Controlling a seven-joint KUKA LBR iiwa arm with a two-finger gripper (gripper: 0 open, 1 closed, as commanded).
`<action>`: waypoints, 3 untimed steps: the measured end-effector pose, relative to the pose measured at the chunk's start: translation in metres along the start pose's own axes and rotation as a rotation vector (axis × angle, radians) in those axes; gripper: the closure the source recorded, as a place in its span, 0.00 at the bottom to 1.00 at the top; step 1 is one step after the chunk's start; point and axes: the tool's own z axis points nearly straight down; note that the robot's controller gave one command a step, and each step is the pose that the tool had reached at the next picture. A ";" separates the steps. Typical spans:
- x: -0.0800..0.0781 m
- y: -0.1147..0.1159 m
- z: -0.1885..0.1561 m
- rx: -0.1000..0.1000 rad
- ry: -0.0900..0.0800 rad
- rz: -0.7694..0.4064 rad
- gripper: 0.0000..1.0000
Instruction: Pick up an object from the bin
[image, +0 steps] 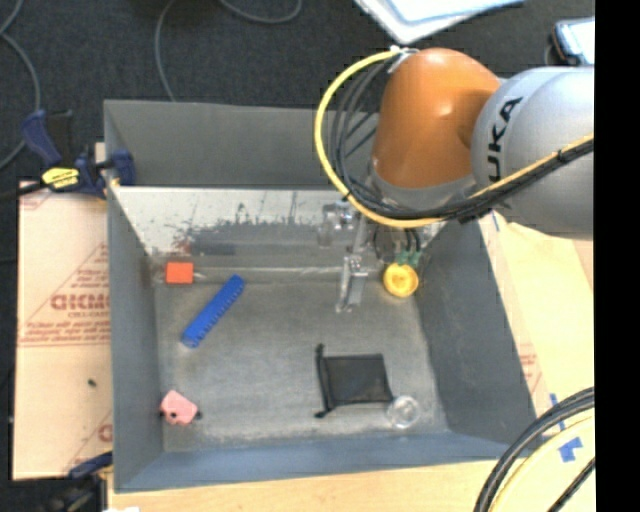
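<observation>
- The KUKA arm (545, 140) reaches into the grey metal bin (133, 340) from the right. Its orange cover (435, 115) and a loop of yellow and black cables (324, 130) hang above the bin's far right part.
- We see the gripper (348, 298) pointing down over the bin floor, close to the far wall and a little right of the middle. We cannot tell whether it is parted or closed together.
- A yellow round thing (400, 281) lies just to the right of the gripper on the far right of the floor, with its far edge tucked under the wrist. We cannot tell whether it touches the gripper.
- A flat black square pouch (353, 379) lies on the near side of the gripper, on the near right of the floor and well apart from it.
- A small clear round thing (403, 411) sits just beside the pouch's near right corner, close to the near wall.
- A long blue studded brick (212, 311) lies slanted on the left half of the floor, well to the left of the gripper.
- A small orange block (179, 272) sits to the left of the brick's far end, at the foot of the far wall and apart from the brick.
- A small pink thing (178, 407) rests alone in the near left corner.
</observation>
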 end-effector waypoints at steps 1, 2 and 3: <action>-0.001 0.000 -0.005 -0.001 -0.009 0.001 0.00; 0.012 -0.019 0.048 0.000 0.002 0.037 0.00; 0.006 -0.034 0.047 0.000 -0.010 0.009 0.00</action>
